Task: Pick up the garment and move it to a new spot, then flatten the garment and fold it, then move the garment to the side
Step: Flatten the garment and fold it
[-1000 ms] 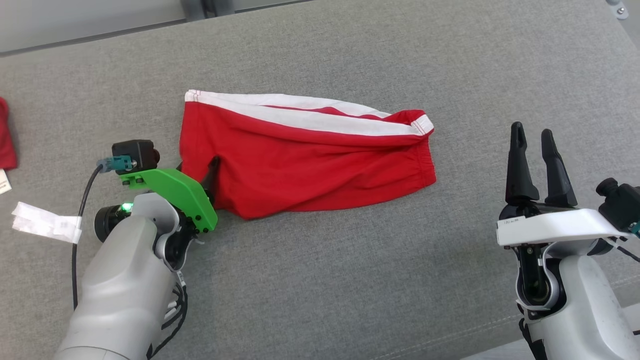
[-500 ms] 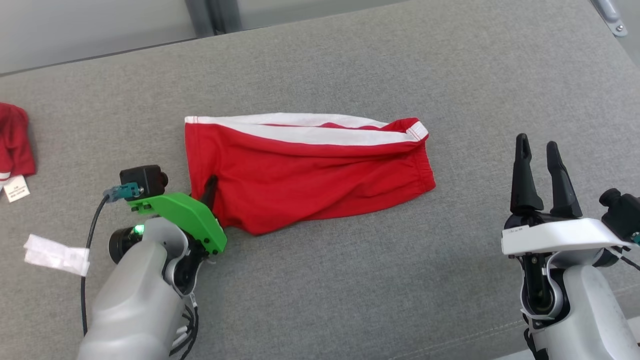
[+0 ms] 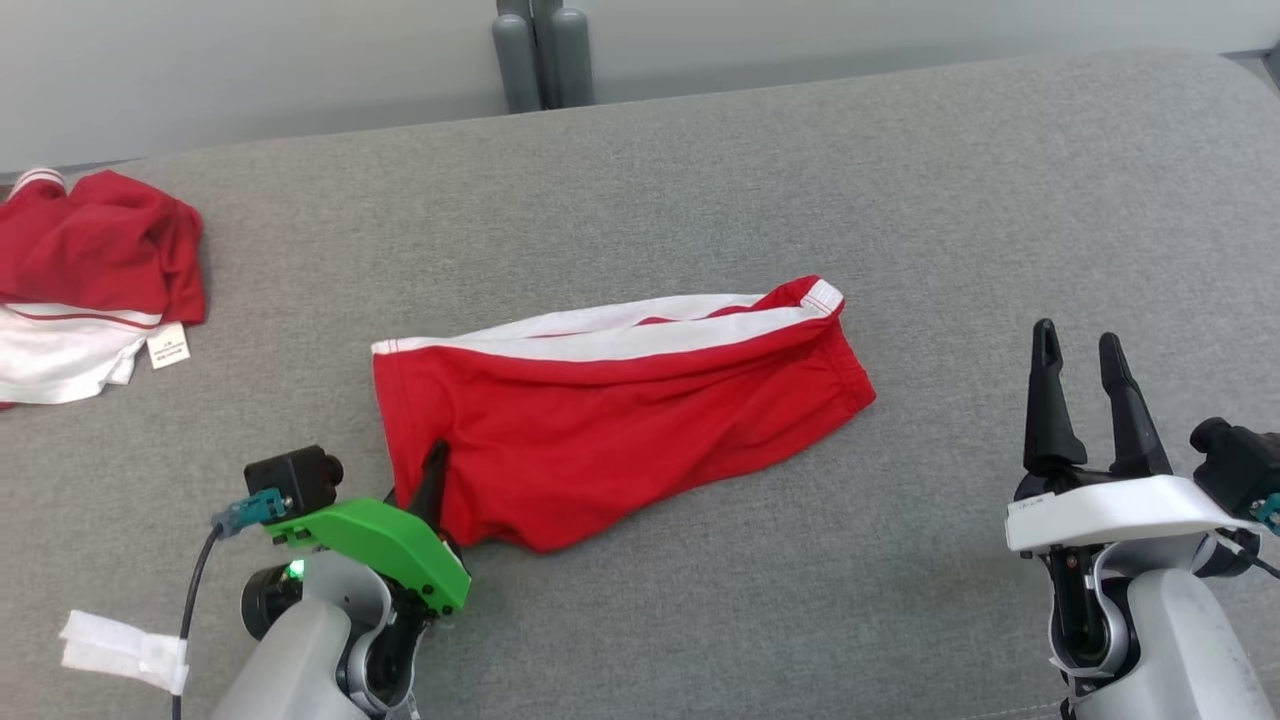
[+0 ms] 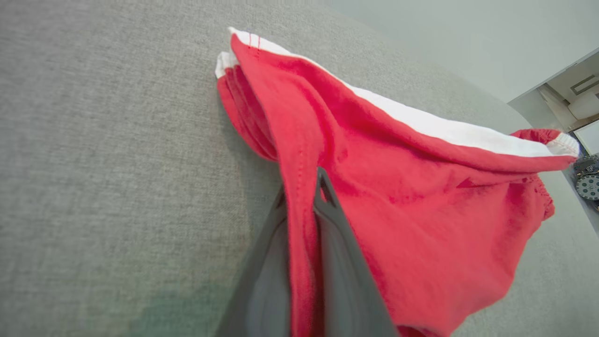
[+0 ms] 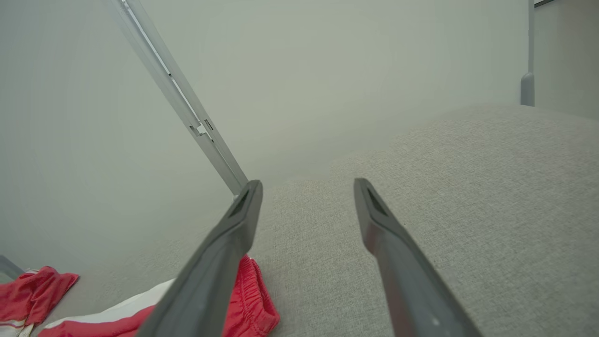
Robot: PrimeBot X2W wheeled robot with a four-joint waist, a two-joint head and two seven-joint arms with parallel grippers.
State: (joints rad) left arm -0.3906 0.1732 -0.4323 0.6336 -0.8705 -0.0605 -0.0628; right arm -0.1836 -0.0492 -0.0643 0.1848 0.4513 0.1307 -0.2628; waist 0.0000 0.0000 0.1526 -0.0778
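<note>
The garment point(image 3: 620, 420) is a pair of red shorts with a white stripe. You can see it lying in the middle of the grey cloth top point(image 3: 800, 200), stretched out long from left to right. The white stripe runs along its far edge. The stretchy band end points right and the leg end is on the left. The cloth has soft folds, so it is not flat.

Your left claw point(image 3: 436, 470) is at the near left corner of the shorts. It is shut tight and pinches the red cloth there. From the left wrist you see one edge of the shorts squeezed between the two dark fingers point(image 4: 346, 271). That edge looks lifted a little off the top.

Your right claw point(image 3: 1078, 350) is on the near right, well apart from the shorts. It is wide open and empty. From the right wrist, the band end of the shorts peeks out low beside one finger.

At the far left lies a heap of red and white clothes point(image 3: 90, 270) with a small white tag point(image 3: 168, 347), well apart from the shorts. A strip of white tape point(image 3: 120, 650) wraps the black cable point(image 3: 190, 600) at the near left. Grey posts point(image 3: 540, 55) stand behind the far edge.
</note>
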